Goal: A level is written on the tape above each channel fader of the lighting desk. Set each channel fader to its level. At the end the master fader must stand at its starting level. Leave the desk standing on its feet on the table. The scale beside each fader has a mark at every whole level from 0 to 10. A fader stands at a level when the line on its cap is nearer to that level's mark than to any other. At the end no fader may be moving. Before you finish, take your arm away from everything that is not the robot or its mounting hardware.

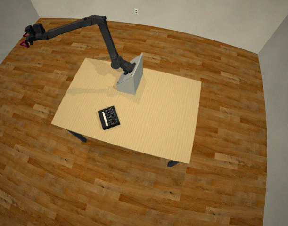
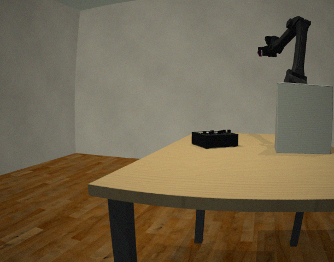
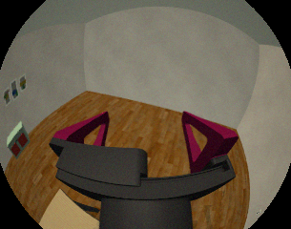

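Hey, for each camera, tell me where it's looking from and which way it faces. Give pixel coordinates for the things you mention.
Top: high above, looking steeply down at the pale wooden table (image 1: 163, 109) (image 2: 189, 172) (image 3: 69, 212); whole dark arm shows.
Exterior: low beside the table, looking across it; arm shows at upper right.
Wrist: on the arm, facing past the open magenta-fingered gripper (image 1: 24, 39) (image 2: 259, 52) (image 3: 146, 114) toward walls and floor.
Top and exterior share the black box-shaped desk (image 1: 108, 118) (image 2: 215, 140).

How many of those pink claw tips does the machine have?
2 show: one pink fingertip on the right of the wrist view, another pink fingertip on its left, standing apart.
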